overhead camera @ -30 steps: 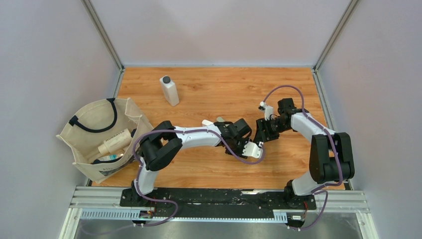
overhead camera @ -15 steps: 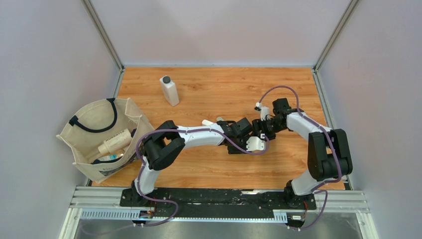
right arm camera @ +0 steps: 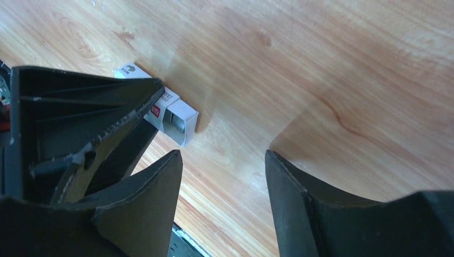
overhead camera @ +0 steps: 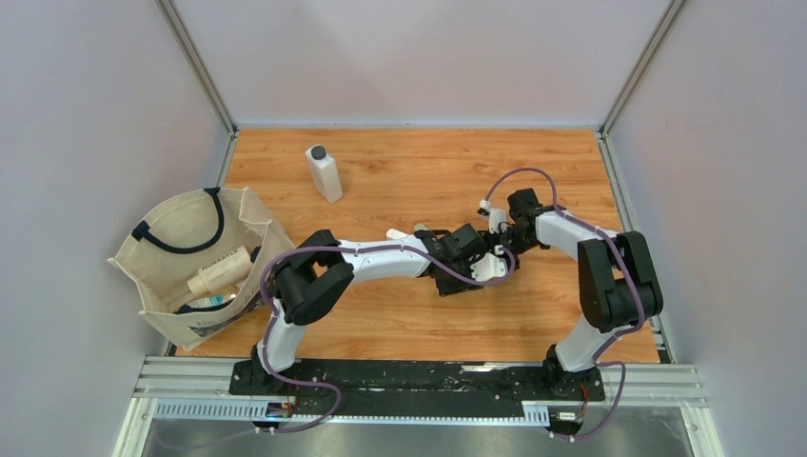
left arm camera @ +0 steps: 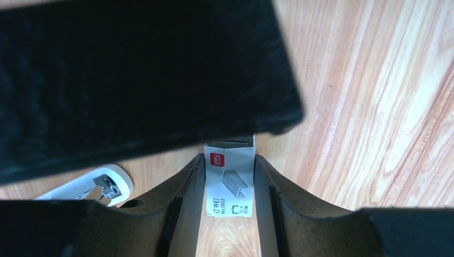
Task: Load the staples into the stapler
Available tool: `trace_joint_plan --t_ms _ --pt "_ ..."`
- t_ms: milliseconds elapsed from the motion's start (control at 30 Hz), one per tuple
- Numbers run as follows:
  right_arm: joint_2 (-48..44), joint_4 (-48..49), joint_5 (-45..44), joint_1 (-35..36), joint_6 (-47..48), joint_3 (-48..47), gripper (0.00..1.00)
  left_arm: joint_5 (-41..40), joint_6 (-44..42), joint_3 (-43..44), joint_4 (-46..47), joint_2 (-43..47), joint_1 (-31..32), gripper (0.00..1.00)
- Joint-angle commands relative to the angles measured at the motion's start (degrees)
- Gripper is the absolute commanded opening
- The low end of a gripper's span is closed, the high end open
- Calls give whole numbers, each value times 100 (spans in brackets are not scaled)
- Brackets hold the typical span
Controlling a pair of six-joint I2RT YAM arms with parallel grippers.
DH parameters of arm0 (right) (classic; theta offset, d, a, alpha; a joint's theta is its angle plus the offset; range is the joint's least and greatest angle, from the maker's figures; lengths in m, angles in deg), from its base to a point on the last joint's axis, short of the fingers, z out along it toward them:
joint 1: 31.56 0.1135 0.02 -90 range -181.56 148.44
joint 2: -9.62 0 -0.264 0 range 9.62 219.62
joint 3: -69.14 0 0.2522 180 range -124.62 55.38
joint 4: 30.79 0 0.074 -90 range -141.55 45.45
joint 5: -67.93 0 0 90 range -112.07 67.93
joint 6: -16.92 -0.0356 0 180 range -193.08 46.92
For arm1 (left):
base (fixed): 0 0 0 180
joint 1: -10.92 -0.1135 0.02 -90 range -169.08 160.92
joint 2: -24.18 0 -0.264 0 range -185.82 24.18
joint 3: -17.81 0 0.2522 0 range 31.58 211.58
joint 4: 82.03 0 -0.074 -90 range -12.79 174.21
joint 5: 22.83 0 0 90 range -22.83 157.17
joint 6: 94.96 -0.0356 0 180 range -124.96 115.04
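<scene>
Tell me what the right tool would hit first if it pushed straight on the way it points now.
Probably the bare wooden tabletop, just beside the open end of the staple box that the left tool grips. The right tool is open and the box lies slightly off its line; depth is unclear.

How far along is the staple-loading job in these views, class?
Done: the left gripper is closed on the staple box, whose far end looks open. In hand: the right gripper, open and empty, faces that open end. Left: draw staples out and load the stapler, which lies apart from the box.
</scene>
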Motion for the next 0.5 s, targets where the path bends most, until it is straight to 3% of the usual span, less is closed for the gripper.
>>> trace_joint_plan --t_ms 0,467 --pt "200 174 -283 147 -263 -301 63 87 274 232 41 3 14 47" --pt "412 280 -854 622 -465 -302 66 316 529 285 59 -59 14 46"
